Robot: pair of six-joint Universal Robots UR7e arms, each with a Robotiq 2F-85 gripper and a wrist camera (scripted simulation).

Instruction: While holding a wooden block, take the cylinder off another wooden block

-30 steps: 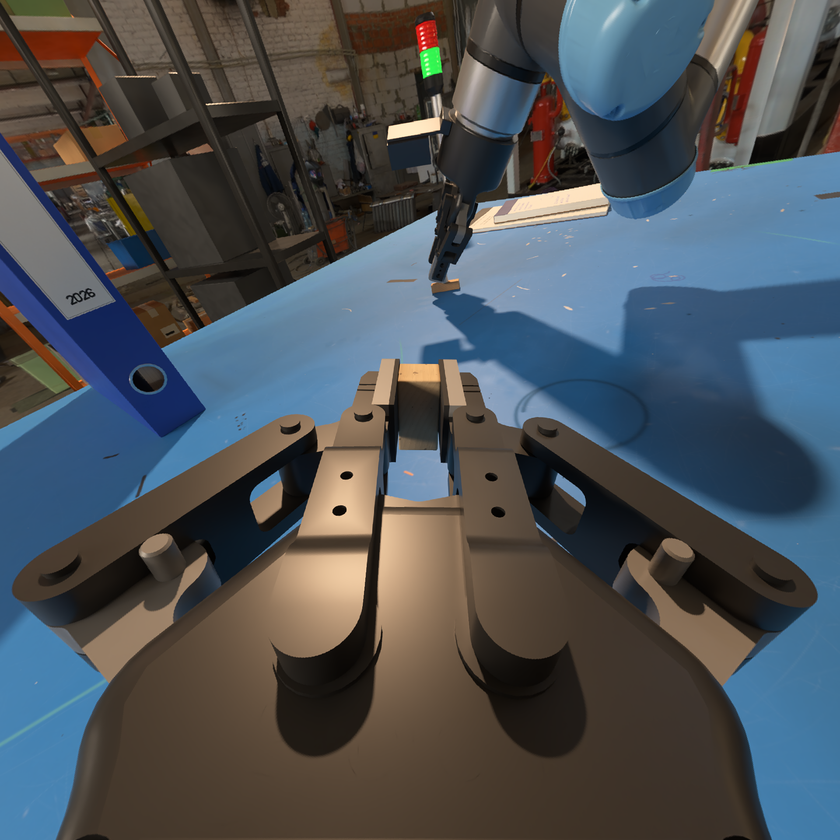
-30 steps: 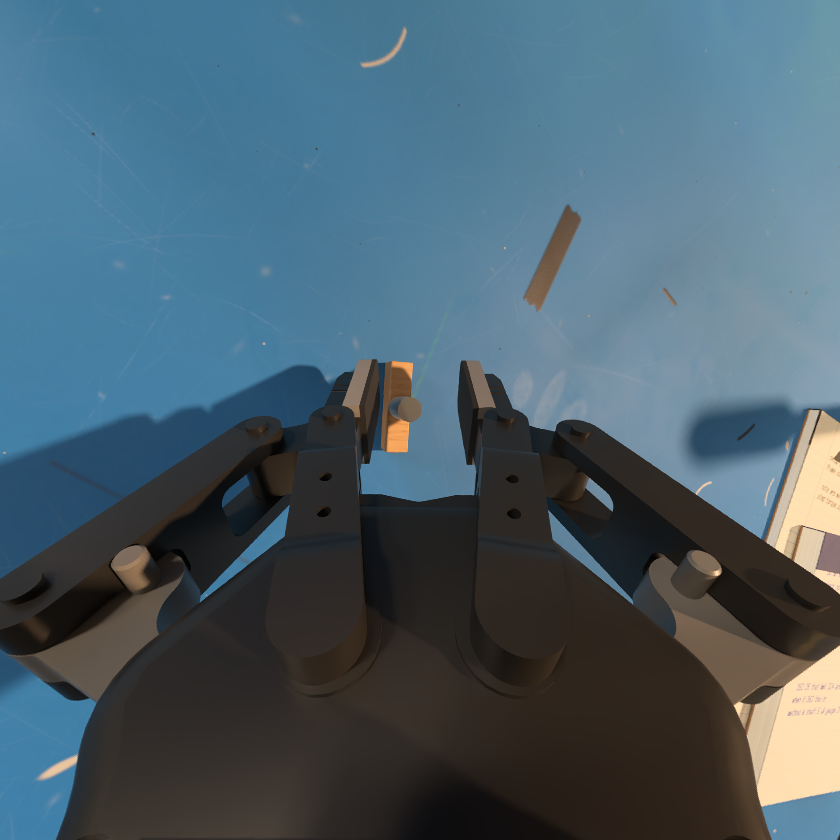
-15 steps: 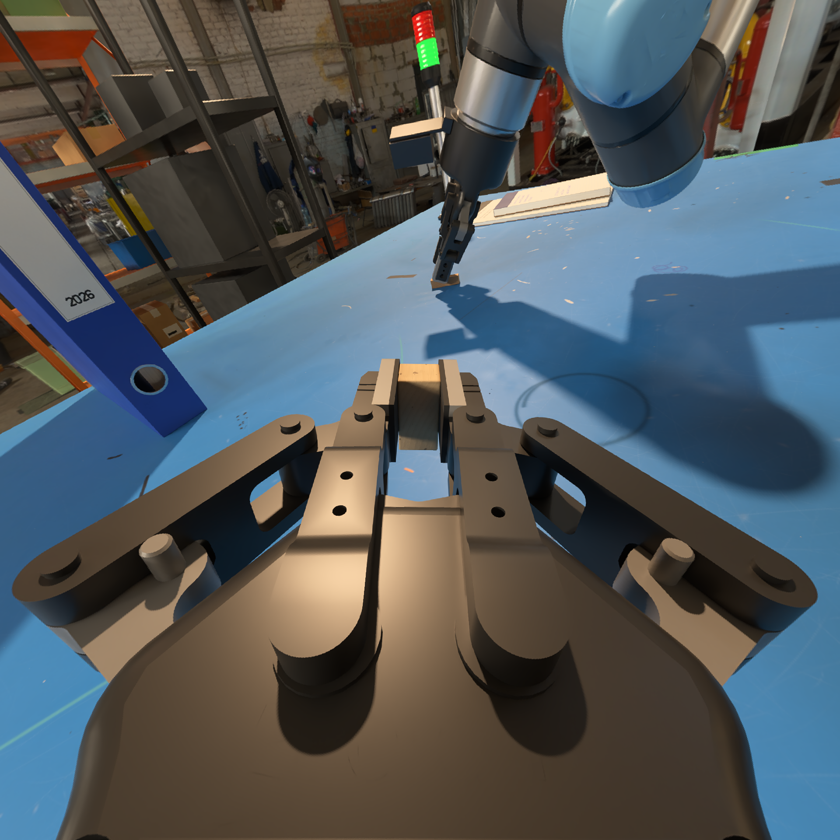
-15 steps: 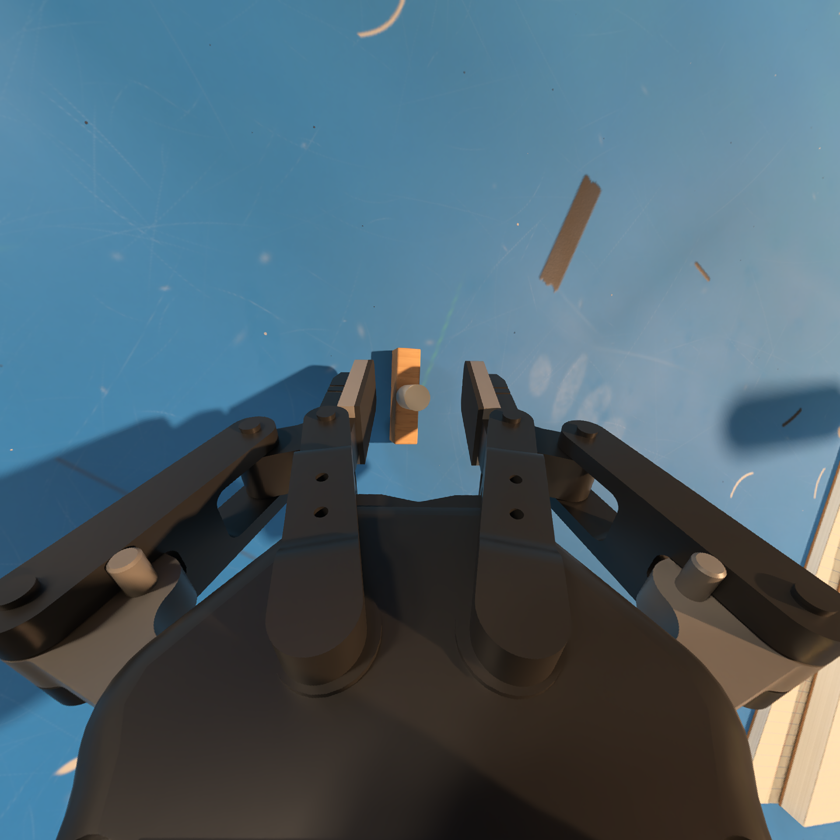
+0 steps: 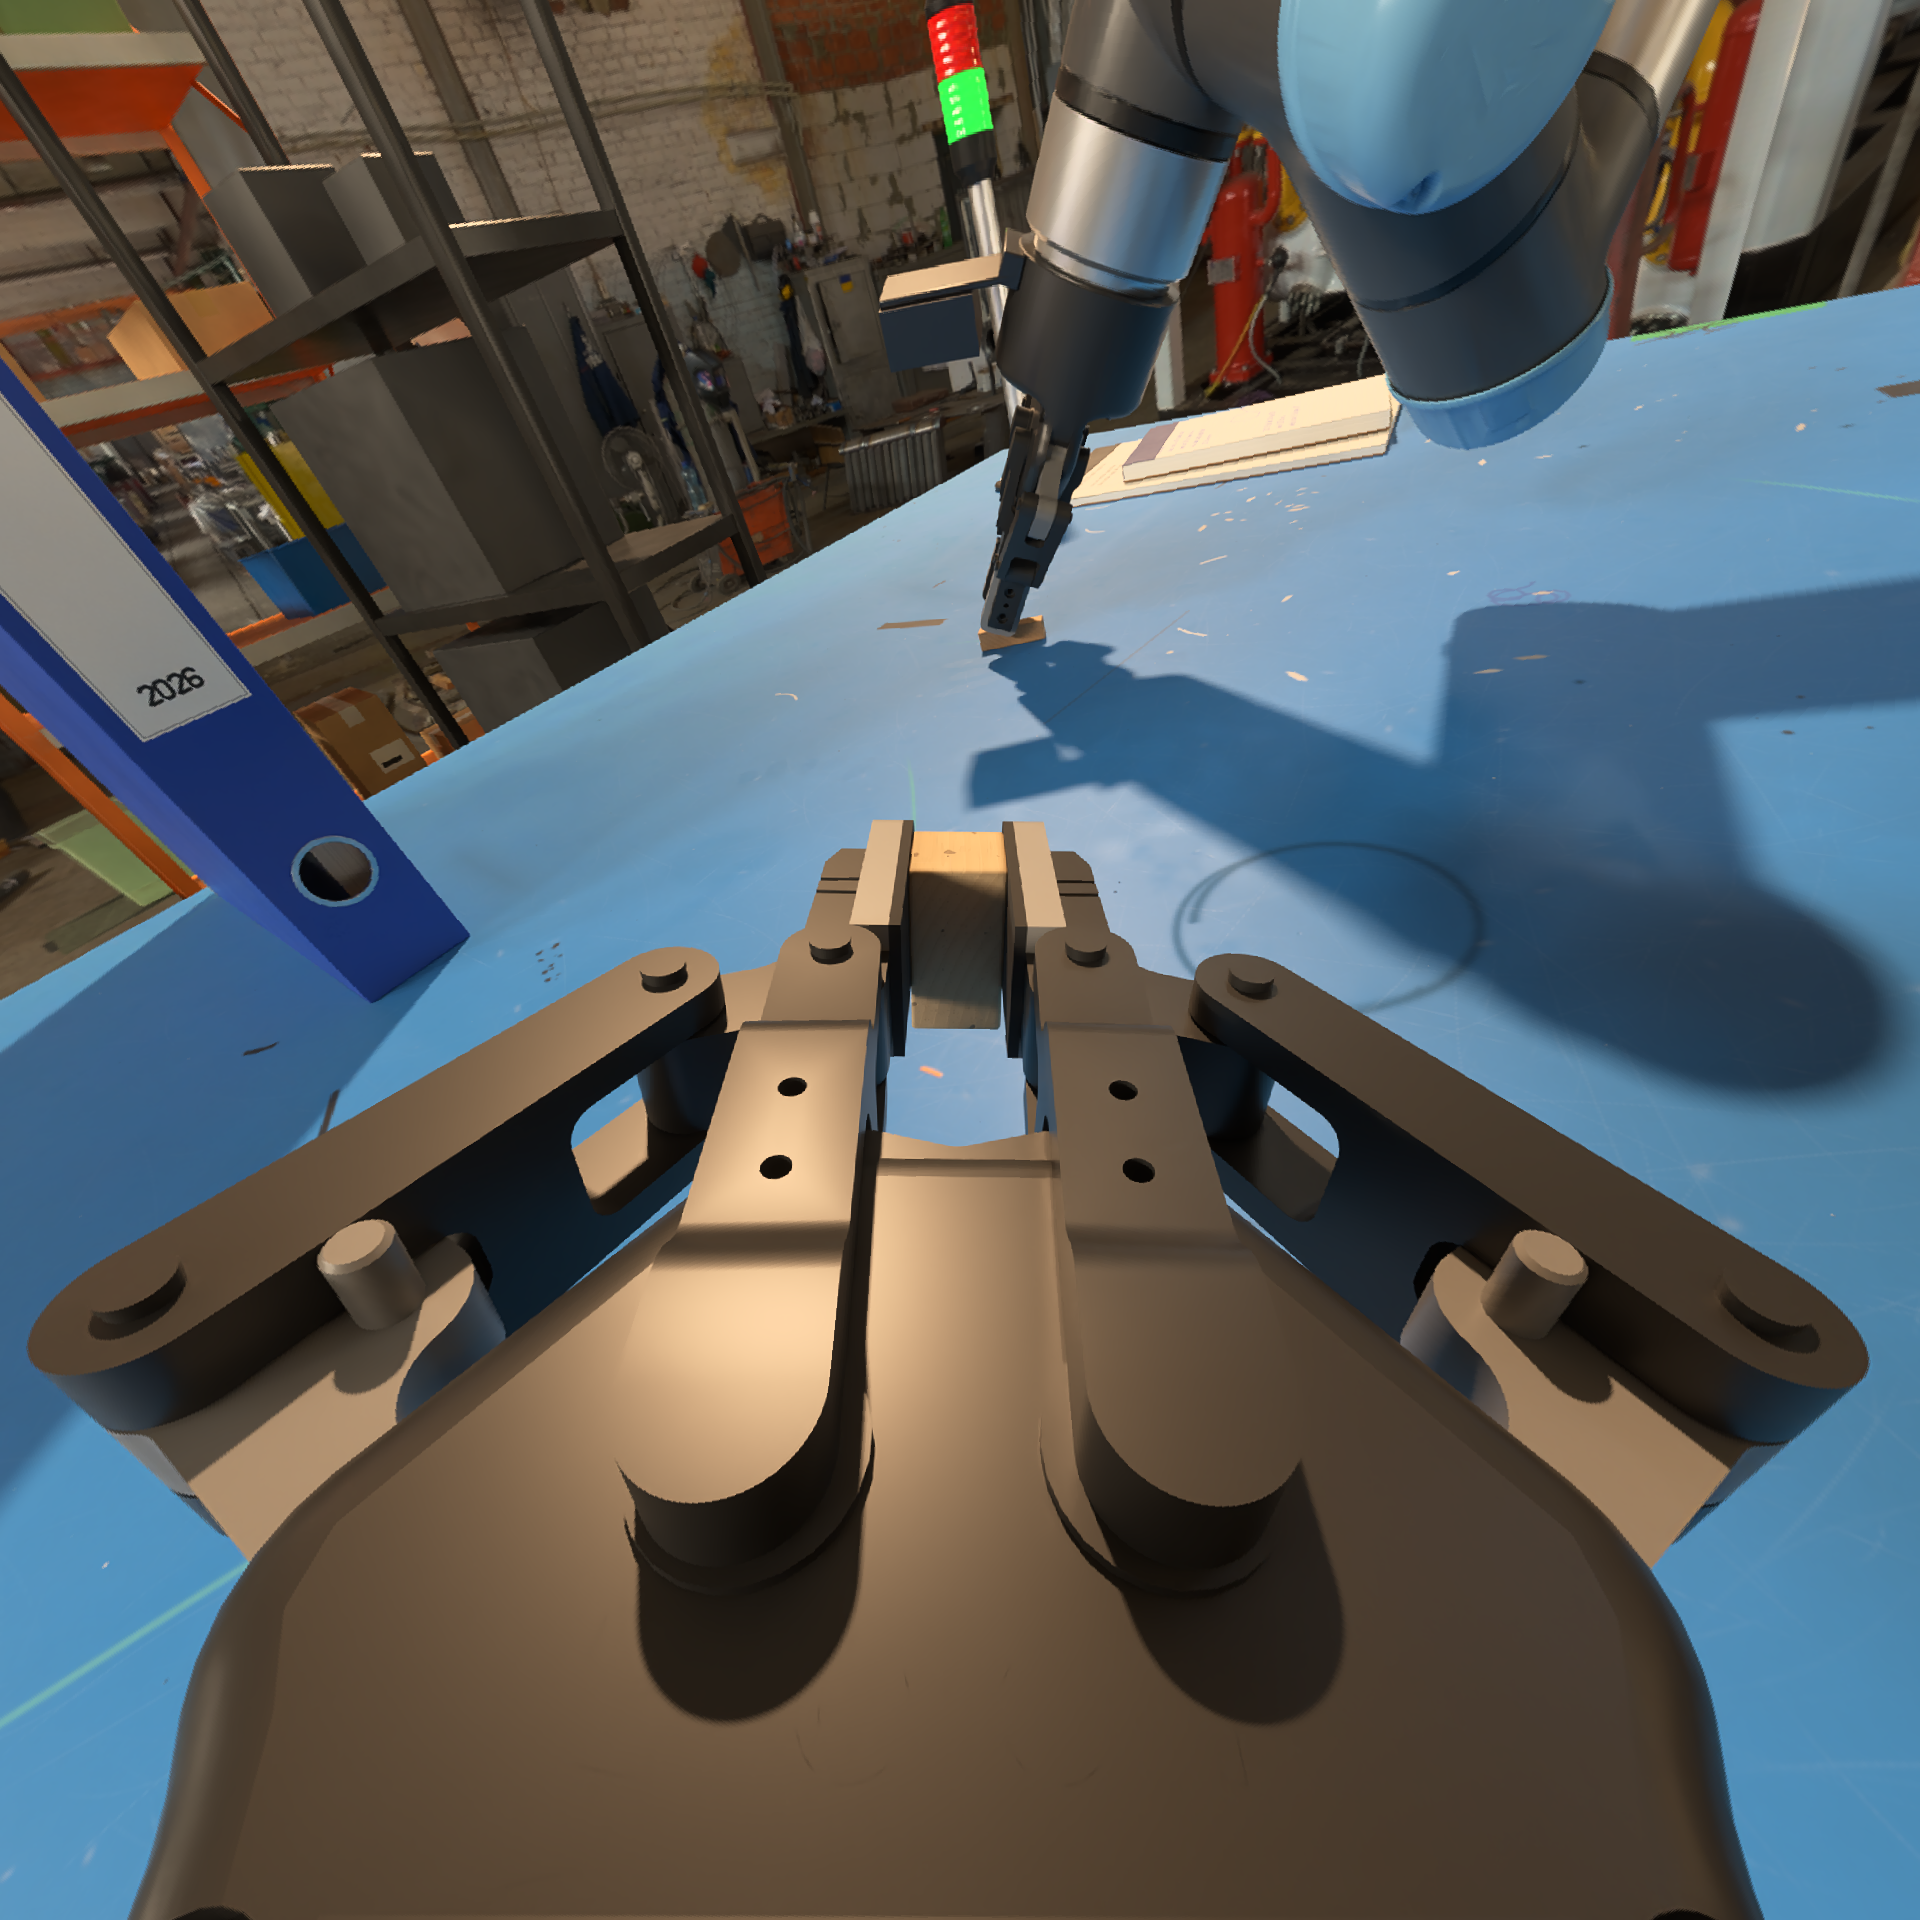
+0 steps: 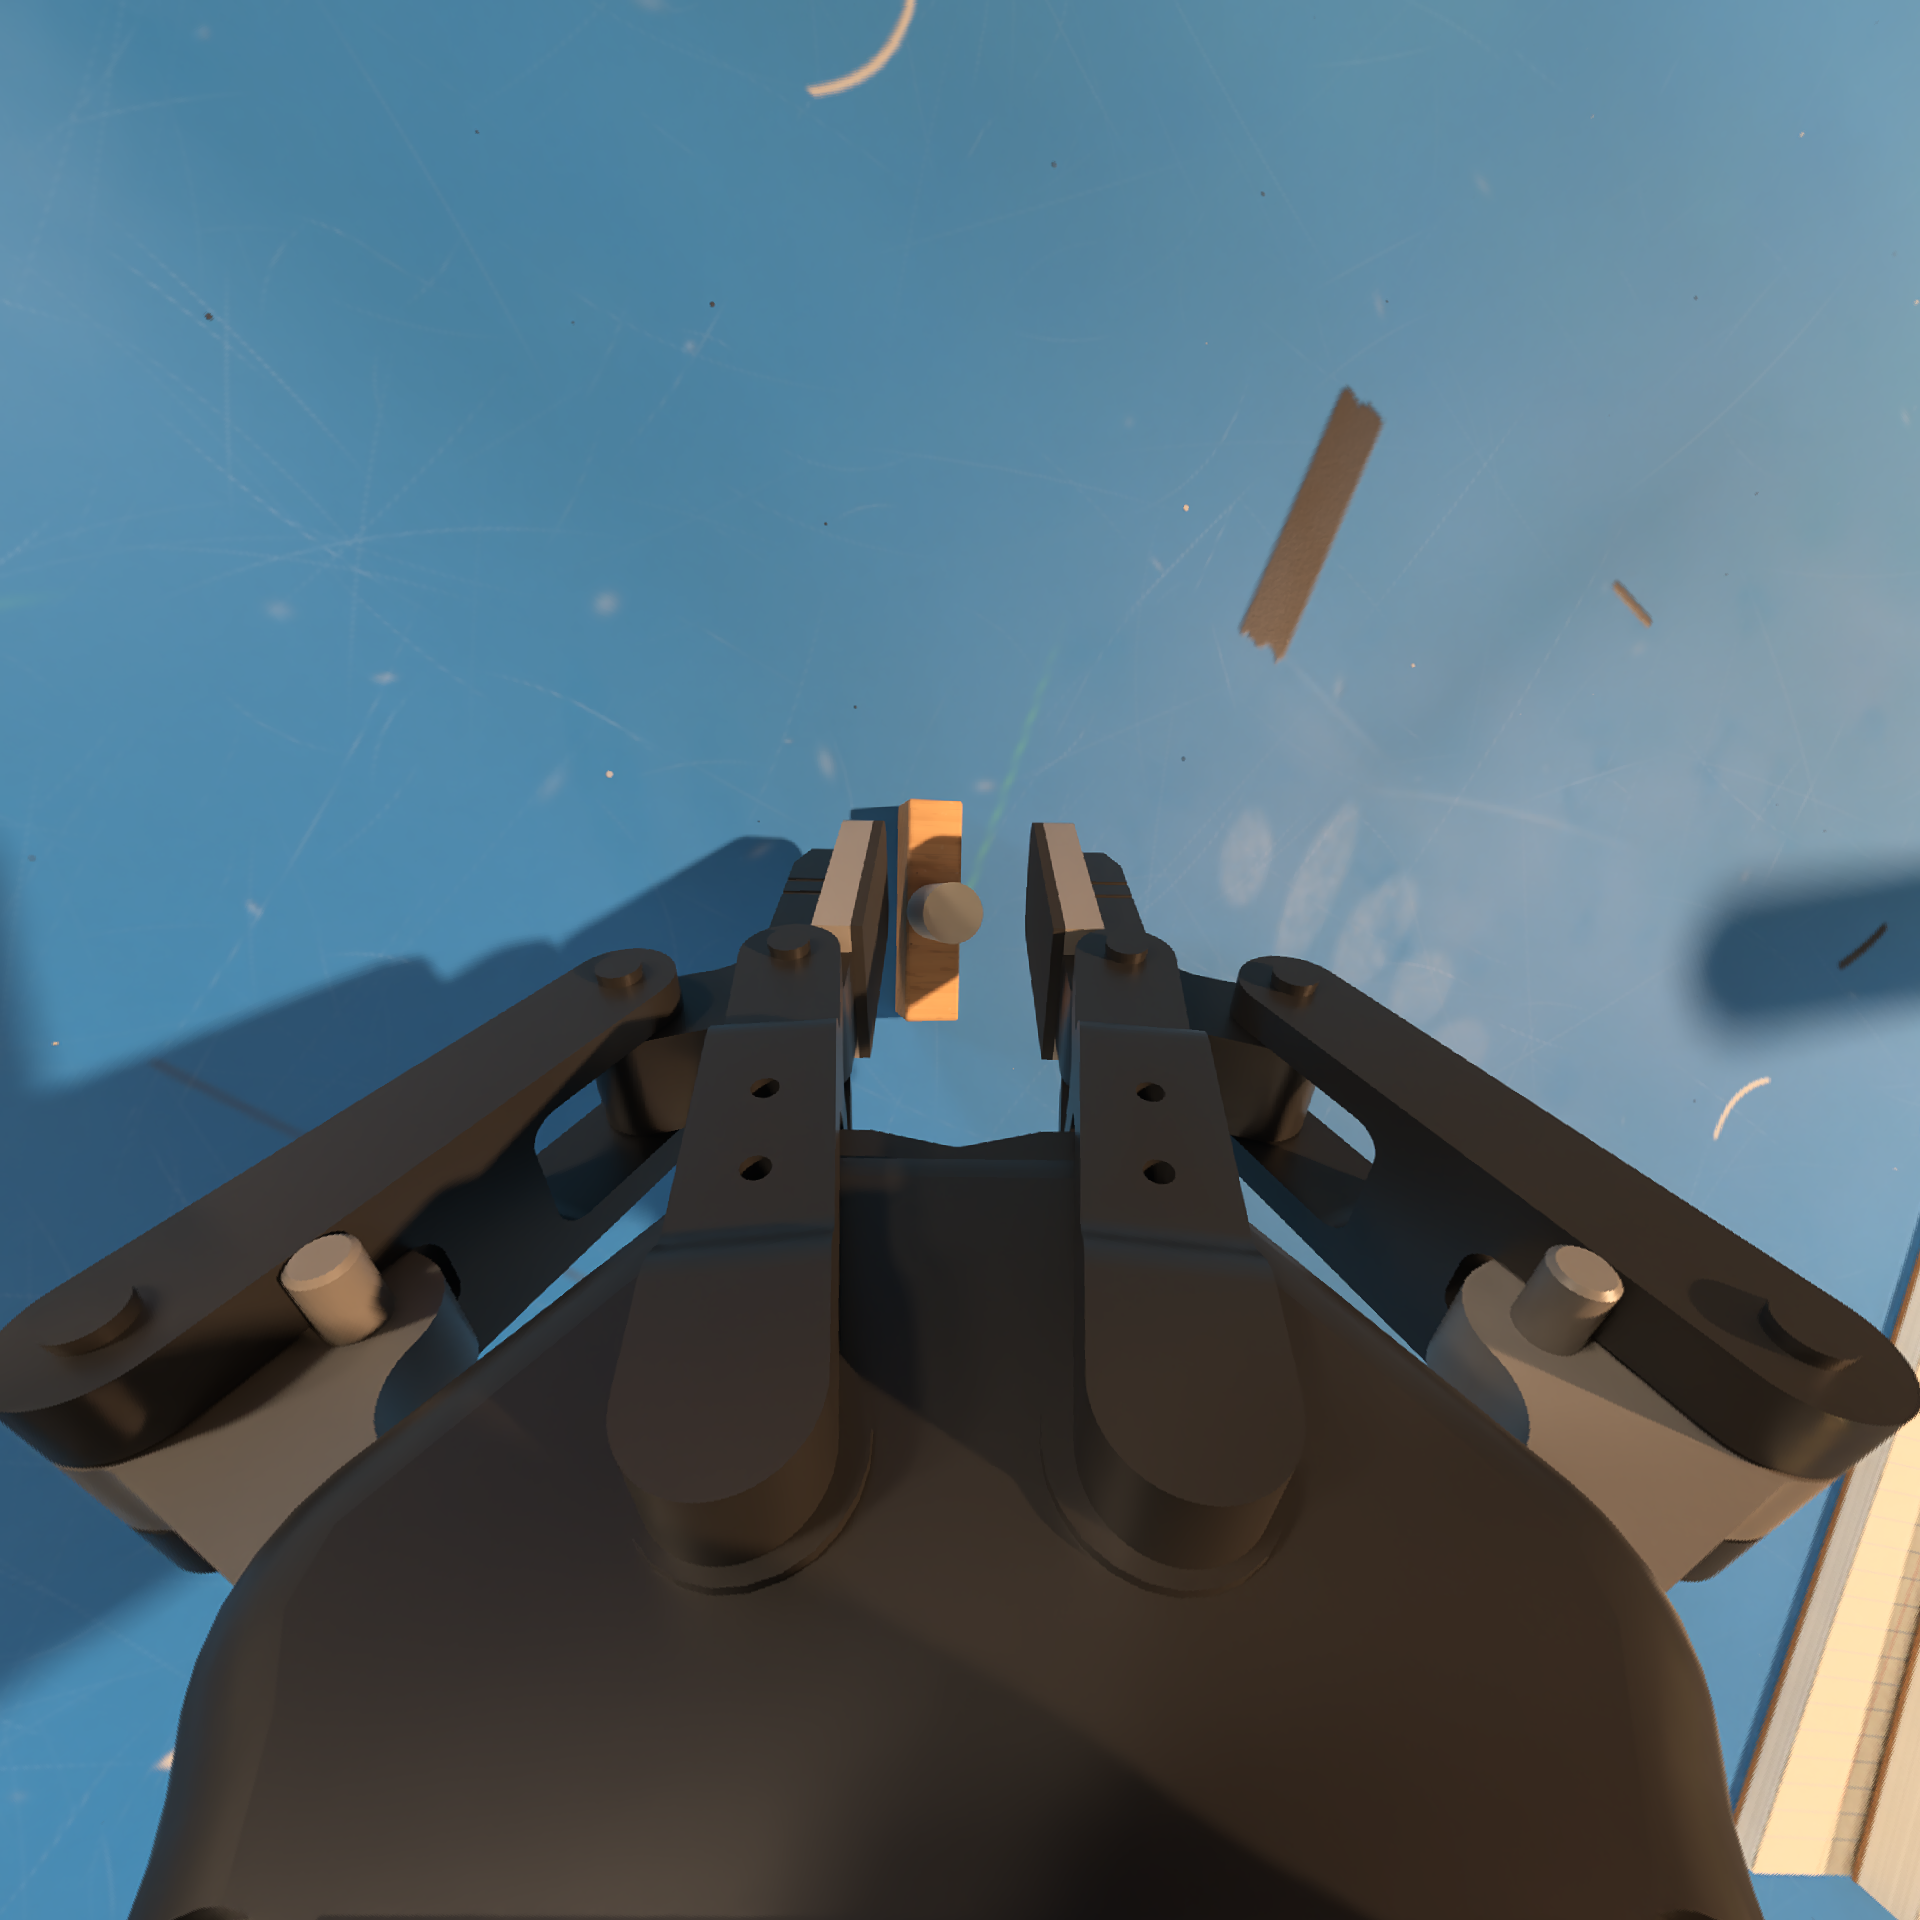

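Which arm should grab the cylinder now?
Right. The right gripper is open, its fingers straddling the cylinder on the wooden block. The left gripper is shut on the other block.

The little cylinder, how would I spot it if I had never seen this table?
Start at the big blue table and find the right gripper pointing down at it. Between its open fingers lies a thin orange wooden block. The cylinder is the small grey, round-ended peg on that block, the only round grey piece there; the nearby brown strip lies flat on the table.
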